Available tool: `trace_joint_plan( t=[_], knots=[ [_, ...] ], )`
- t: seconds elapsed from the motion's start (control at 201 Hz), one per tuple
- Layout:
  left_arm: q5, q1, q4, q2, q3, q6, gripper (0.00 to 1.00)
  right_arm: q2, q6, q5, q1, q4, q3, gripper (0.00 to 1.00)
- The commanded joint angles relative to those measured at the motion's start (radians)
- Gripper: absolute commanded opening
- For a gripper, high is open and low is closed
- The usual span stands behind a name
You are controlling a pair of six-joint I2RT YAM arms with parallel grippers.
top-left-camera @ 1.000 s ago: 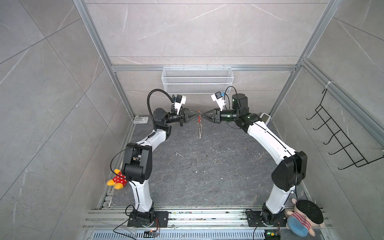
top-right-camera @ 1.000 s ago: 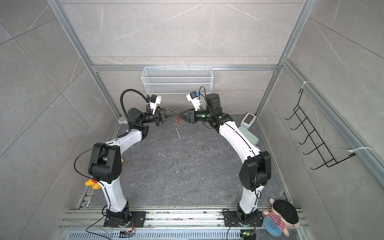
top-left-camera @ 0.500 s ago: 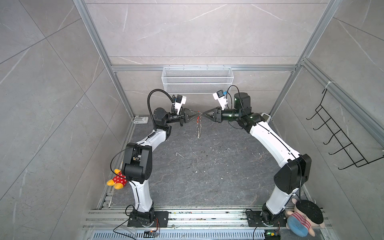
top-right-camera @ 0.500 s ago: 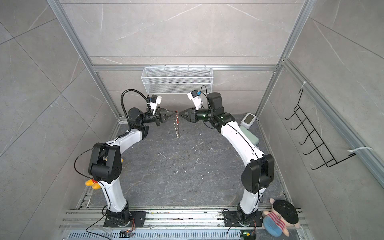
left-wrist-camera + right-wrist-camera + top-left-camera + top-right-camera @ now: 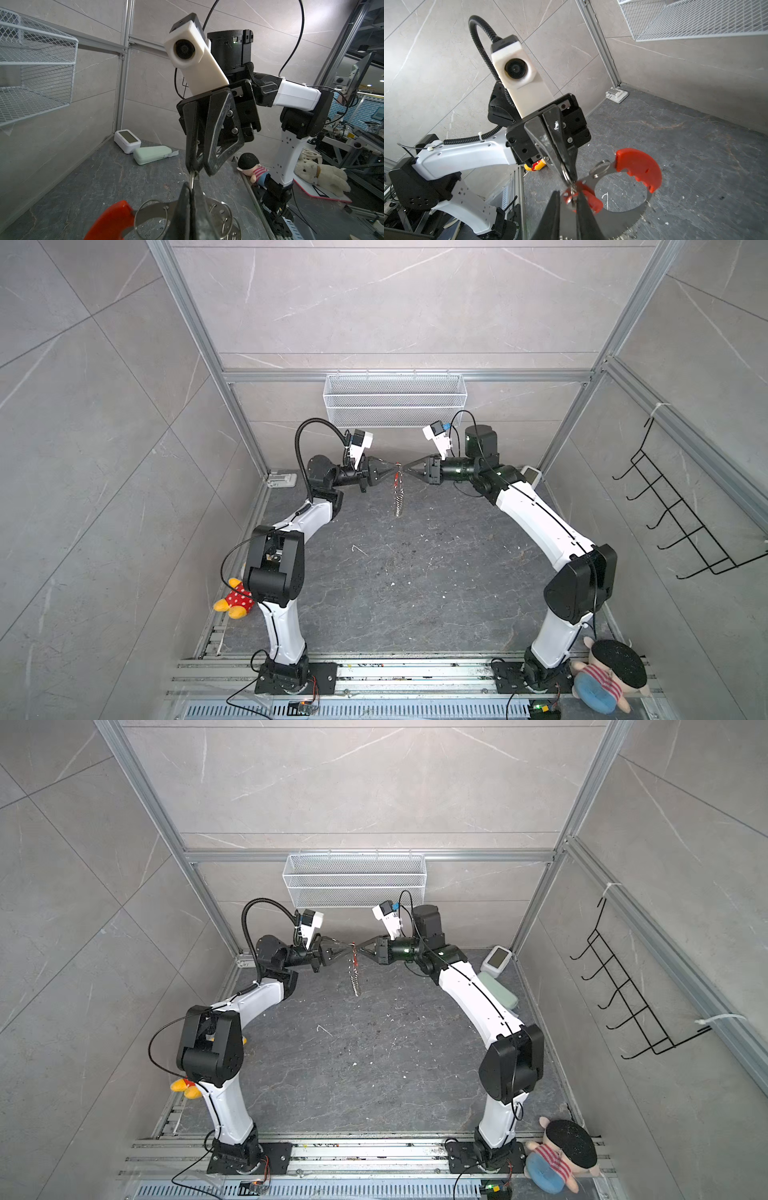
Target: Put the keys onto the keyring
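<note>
In both top views my two grippers meet tip to tip high over the floor, and the keyring [image 5: 399,495] hangs edge-on below them. My left gripper [image 5: 192,187] is shut on one silver loop of the keyring's grey band [image 5: 153,209], beside the curved red strip [image 5: 110,220]. My right gripper [image 5: 569,195] is still closing on the keys [image 5: 588,199], the small red tag and its metal piece between its fingers, right at that same loop. The band [image 5: 623,218] and red strip [image 5: 639,168] hang just behind.
A white wire basket [image 5: 395,406] hangs on the back wall. A white device [image 5: 498,961] and a pale green case [image 5: 498,992] lie at the right wall. Plush toys [image 5: 235,603] [image 5: 606,676] sit by the arm bases. A black wire rack [image 5: 685,514] hangs on the right.
My right gripper's jaws have narrowed around the keys. Both grippers stay tip to tip in the same place, and the keyring still hangs below.
</note>
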Motion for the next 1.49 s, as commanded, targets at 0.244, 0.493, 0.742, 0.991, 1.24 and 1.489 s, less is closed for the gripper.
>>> trace_joint_plan(
  t=[0.244,0.493,0.742,0.991,1.24,1.489],
  knots=[
    [-0.009,-0.004,0.065,0.000,0.040,-0.002,0.00,0.029,0.018,-0.025,0.008,0.040,0.030,0.16],
    [-0.008,-0.004,0.072,0.000,0.040,-0.007,0.00,0.036,0.018,-0.030,0.009,0.039,0.025,0.11],
    [-0.028,-0.005,0.138,0.003,0.031,-0.038,0.00,0.031,0.019,-0.026,0.009,0.041,0.010,0.00],
    [-0.100,-0.003,0.256,-0.003,0.014,-0.077,0.00,0.026,0.066,-0.034,0.006,0.096,-0.042,0.00],
    [-0.138,-0.022,0.256,-0.042,-0.001,-0.059,0.00,0.068,0.270,-0.111,0.006,0.313,-0.078,0.00],
    [-0.185,-0.044,0.258,-0.065,-0.023,-0.035,0.00,0.137,0.469,-0.174,0.026,0.518,-0.082,0.00]
  ],
)
